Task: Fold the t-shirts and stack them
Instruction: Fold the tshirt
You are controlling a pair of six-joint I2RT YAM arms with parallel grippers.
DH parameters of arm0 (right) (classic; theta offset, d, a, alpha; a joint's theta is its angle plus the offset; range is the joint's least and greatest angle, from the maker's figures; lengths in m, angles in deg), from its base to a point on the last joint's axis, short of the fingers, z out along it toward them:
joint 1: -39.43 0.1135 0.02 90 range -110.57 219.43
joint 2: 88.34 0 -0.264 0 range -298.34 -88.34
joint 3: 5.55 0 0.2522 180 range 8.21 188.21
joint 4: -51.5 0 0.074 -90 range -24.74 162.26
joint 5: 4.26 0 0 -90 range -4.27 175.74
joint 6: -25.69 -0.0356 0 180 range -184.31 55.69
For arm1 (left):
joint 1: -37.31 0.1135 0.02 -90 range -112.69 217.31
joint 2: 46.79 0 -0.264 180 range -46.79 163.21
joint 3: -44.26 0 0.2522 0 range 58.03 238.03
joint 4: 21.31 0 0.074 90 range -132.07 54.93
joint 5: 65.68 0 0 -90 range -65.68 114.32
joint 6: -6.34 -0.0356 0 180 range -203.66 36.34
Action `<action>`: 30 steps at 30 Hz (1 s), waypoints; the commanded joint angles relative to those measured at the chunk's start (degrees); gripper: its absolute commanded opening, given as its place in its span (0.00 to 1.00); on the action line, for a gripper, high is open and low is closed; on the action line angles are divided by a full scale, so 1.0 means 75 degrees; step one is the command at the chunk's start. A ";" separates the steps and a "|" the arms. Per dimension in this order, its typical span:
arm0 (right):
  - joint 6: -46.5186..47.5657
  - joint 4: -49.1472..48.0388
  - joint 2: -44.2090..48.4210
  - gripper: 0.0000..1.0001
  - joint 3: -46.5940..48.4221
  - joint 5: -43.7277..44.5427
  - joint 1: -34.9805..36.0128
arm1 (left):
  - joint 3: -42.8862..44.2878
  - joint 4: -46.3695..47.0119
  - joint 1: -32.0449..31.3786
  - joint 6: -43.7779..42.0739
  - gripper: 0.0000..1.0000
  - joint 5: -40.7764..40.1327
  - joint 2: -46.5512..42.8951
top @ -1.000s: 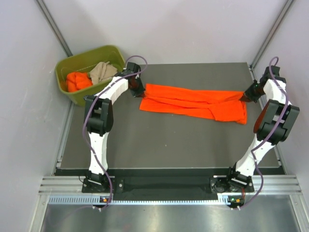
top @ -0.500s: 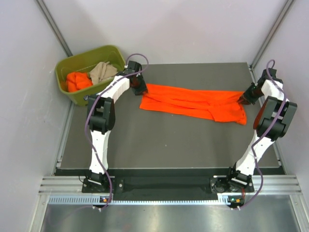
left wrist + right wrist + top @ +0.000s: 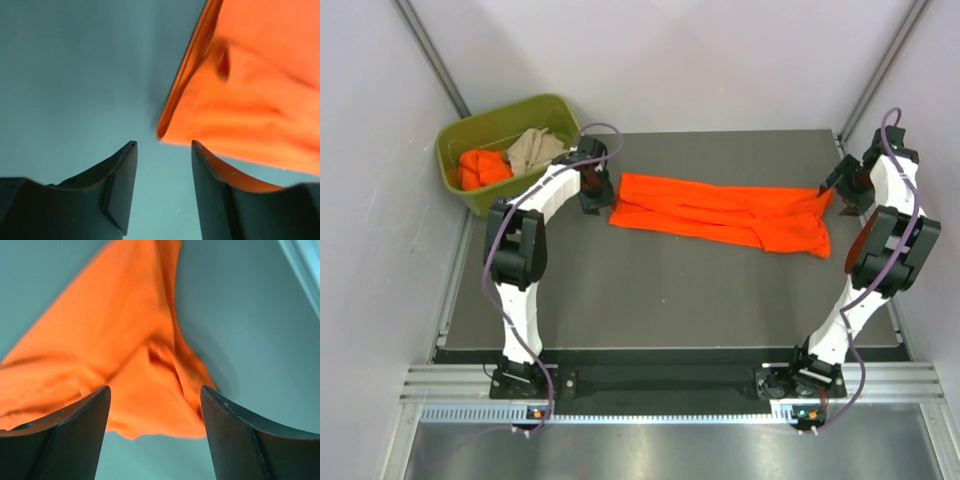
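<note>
A bright orange t-shirt (image 3: 725,212) lies folded into a long strip across the far half of the dark table (image 3: 660,300). My left gripper (image 3: 594,190) is just off the strip's left end, open, with bare table between its fingers; the shirt's corner (image 3: 240,110) shows ahead and to the right. At the strip's right end my right gripper (image 3: 842,186) stands open and wide, the shirt's end (image 3: 145,385) lying on the table just beyond its fingertips. Another orange t-shirt (image 3: 480,168) and a beige-tan t-shirt (image 3: 532,148) lie bunched in the bin.
The olive-green bin (image 3: 501,128) sits off the table's far left corner, close behind the left arm. Grey walls stand close on both sides. A metal rail (image 3: 660,385) runs along the near edge by the arm bases.
Both grippers have opened and let go of the shirt's ends. The left gripper has backed off to the left, the right gripper up and to the right; the shirt now lies flat.
</note>
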 commanded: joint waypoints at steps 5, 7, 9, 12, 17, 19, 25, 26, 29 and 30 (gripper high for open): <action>-0.0022 -0.0118 0.2078 0.72 -0.1812 -0.0594 0.0486 | -0.1100 0.0578 -0.0276 -0.0389 0.49 -0.0089 -0.1597; -0.0128 -0.0295 0.2419 0.71 -0.2480 -0.0910 0.0779 | -0.1288 0.0778 -0.0323 -0.0448 0.48 0.0356 -0.1633; -0.0395 -0.0727 0.2618 0.65 -0.3238 -0.1005 0.0874 | -0.1195 0.0790 -0.0358 -0.0448 0.47 0.0414 -0.1470; -0.0806 -0.1429 0.2911 0.49 -0.4247 -0.1648 0.0804 | -0.1206 0.0918 -0.0428 -0.0495 0.46 0.0543 -0.1317; -0.1100 -0.2135 0.2889 0.37 -0.5024 -0.1885 0.0780 | -0.1358 0.1223 -0.0534 -0.0612 0.46 0.0789 -0.1107; -0.1066 -0.2252 0.2760 0.40 -0.5119 -0.1791 0.0780 | -0.1324 0.1247 -0.0534 -0.0601 0.46 0.0895 -0.1024; -0.0925 -0.2276 0.2455 0.52 -0.5002 -0.1381 0.0768 | -0.1394 0.1247 -0.0558 -0.0612 0.45 0.0930 -0.1106; -0.0936 -0.2265 0.2443 0.52 -0.4990 -0.1334 0.0757 | -0.1405 0.1236 -0.0546 -0.0612 0.45 0.0942 -0.1129; -0.0960 -0.2334 0.2350 0.52 -0.5048 -0.1217 0.0757 | -0.1382 0.1212 -0.0558 -0.0601 0.45 0.1024 -0.1129; -0.0972 -0.2323 0.2291 0.51 -0.5072 -0.1193 0.0757 | -0.1359 0.1200 -0.0558 -0.0601 0.45 0.1047 -0.1129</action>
